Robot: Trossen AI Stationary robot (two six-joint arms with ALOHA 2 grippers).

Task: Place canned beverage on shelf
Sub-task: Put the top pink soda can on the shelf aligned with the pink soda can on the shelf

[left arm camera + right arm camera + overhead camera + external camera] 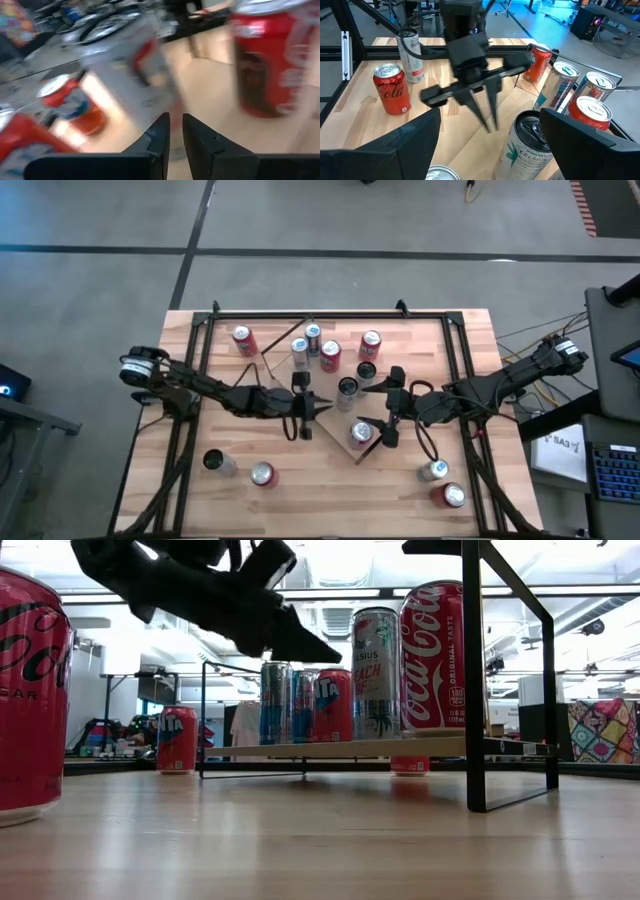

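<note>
High view: shelf [322, 402] sits mid-table, angled, already carrying a cluster of cans at its far end, plus a red can [361, 432] on the near corner and a dark-topped Celsius can [347, 387] at mid-board.

Left gripper [322, 406] hovers over the board, fingers nearly together, holding nothing; left wrist view shows only a thin gap between the fingers [159, 137].

Right gripper [381, 412] is spread wide just beside the near-corner red can, nothing between the jaws as far as I can tell.

Off the shelf: two cans front-left ( [213, 462] dark-topped, [262, 473] red), two front-right ( [433, 470] silver, [450, 495] red), and a red can [241, 339] back-left.

My read: partway done. Several placed, about five loose, neither arm carrying one.
</note>
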